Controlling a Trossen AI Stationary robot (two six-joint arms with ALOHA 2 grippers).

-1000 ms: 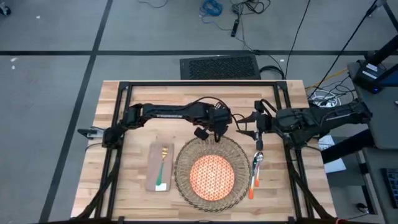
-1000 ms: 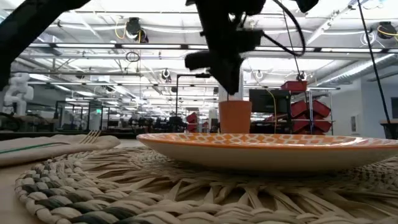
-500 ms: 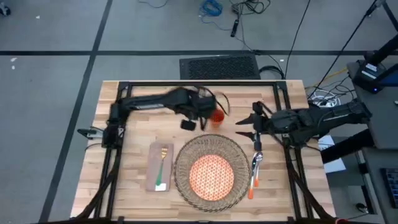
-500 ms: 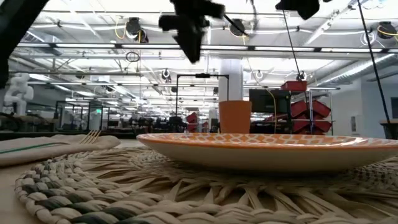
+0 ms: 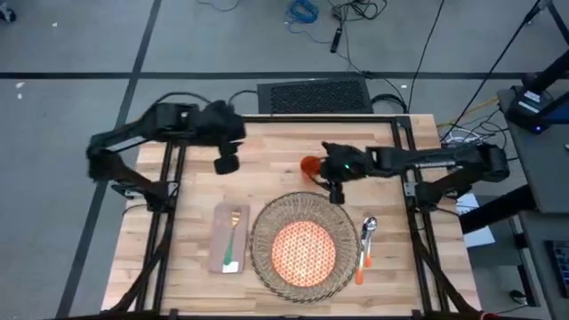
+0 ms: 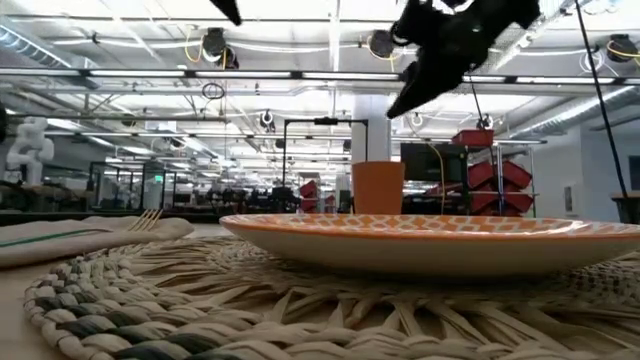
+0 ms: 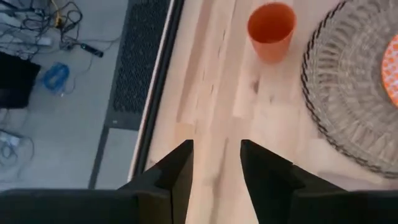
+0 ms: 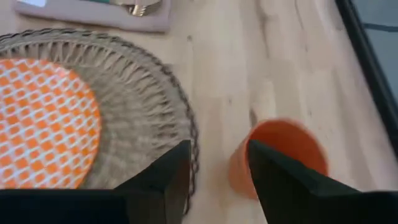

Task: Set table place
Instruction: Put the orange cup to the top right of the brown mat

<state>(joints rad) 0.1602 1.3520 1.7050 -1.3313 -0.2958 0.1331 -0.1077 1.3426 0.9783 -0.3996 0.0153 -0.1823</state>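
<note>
Sitting in the middle of the table [image 5: 196, 267] is the round woven placemat [image 5: 266, 228], with the orange plate [image 5: 302, 252] on top of it. The small orange cup [image 5: 310, 167] stands upright just past the placemat's far edge, touching nothing. The right gripper [image 5: 335, 188] hangs right at the cup, fingers [image 8: 171, 180] apart and holding nothing. The left gripper [image 5: 225, 164] is well away from the placemat, over the far left part of the table, with its fingers [image 7: 176, 174] apart and empty too. Left of the placemat lies the napkin [image 5: 229, 238] with a fork [image 5: 234, 230] on it. Right of the placemat lies a spoon [image 5: 365, 235] beside an orange-handled piece [image 5: 360, 266].
</note>
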